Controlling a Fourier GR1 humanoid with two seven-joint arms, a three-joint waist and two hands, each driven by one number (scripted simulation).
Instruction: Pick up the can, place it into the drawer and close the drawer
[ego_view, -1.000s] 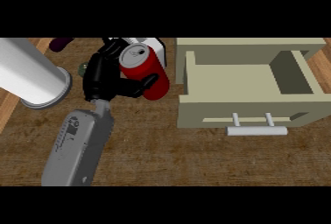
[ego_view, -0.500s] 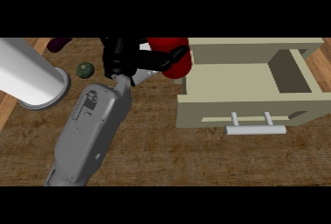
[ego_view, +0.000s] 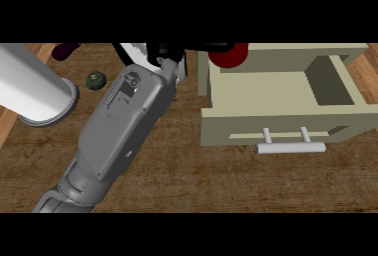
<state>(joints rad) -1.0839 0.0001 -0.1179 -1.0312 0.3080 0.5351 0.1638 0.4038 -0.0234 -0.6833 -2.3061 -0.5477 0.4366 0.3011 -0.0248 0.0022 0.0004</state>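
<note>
The red can (ego_view: 229, 56) is at the top of the head view, above the back left corner of the open beige drawer (ego_view: 266, 95). Only its lower part shows; the rest is cut off by the view's edge. My left hand (ego_view: 171, 54) is shut on the can, black fingers reaching across its top from the left. The grey forearm (ego_view: 122, 125) runs diagonally from the lower left up to the hand. The drawer is pulled out toward me, its white bar handle (ego_view: 290, 147) on the front face. Nothing lies on its visible floor.
A large white cylinder (ego_view: 29, 85) stands at the left on the wooden counter (ego_view: 221, 185). A small dark green object (ego_view: 96, 80) lies beside it, and a purple object (ego_view: 65, 50) sits at the top left. The drawer's right inner wall is in shadow (ego_view: 332, 80).
My left hand has carried the can rightward and away from me, from the counter left of the drawer to above the drawer's back left corner. The forearm has stretched out after it.
</note>
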